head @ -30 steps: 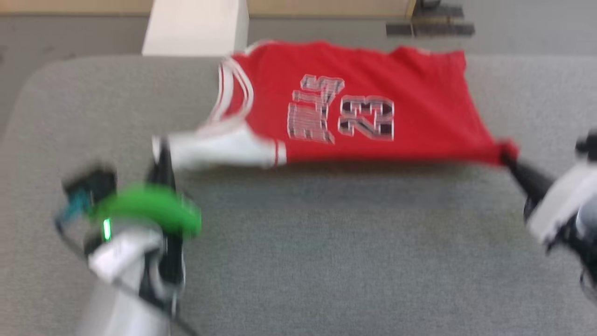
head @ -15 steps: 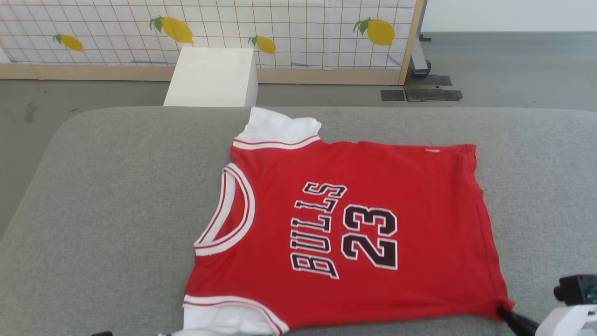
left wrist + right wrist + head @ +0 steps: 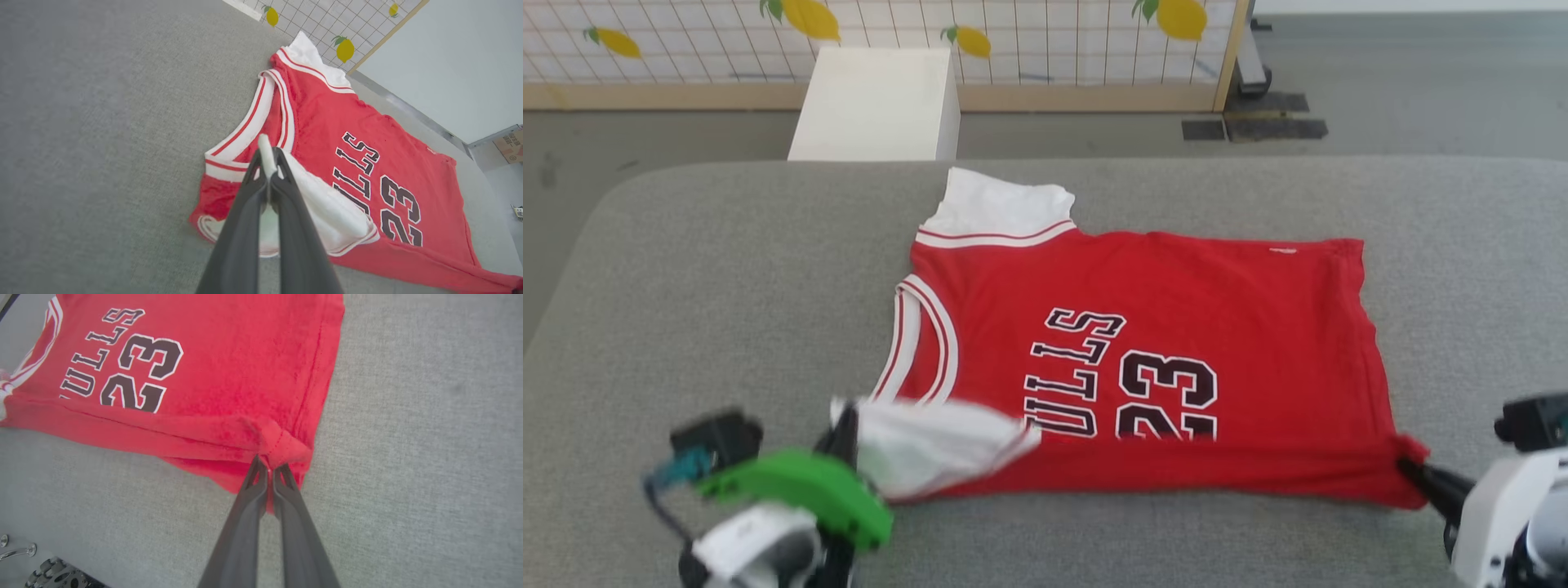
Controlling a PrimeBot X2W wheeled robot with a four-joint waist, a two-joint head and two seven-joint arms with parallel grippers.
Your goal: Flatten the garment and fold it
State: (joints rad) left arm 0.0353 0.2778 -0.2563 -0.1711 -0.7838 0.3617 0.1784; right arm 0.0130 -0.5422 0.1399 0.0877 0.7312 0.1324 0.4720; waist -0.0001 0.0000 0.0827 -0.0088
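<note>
One jersey, two grippers, each pinching one near corner.

I count one garment (image 3: pixel 1176 286) on one grey padded surface (image 3: pixel 727 269), with two white sleeves: one lies flat at the far side, the other is clamped in my left gripper (image 3: pixel 845 418). Its fingers are pressed together on the sleeve's edge and hold it over the red cloth near the letters. My right gripper (image 3: pixel 1409 472) is also pressed together, on the near hem corner, which bunches up at the tips. The garment lies across the middle of the surface, its long axis running left to right. The collar opening points to my left and the hem to my right, printed side up. Its near long edge is rolled over the bottom of the print. Beyond the surface stand one white box (image 3: pixel 874 106) and one lemon-print panel (image 3: pixel 1054 49).
</note>
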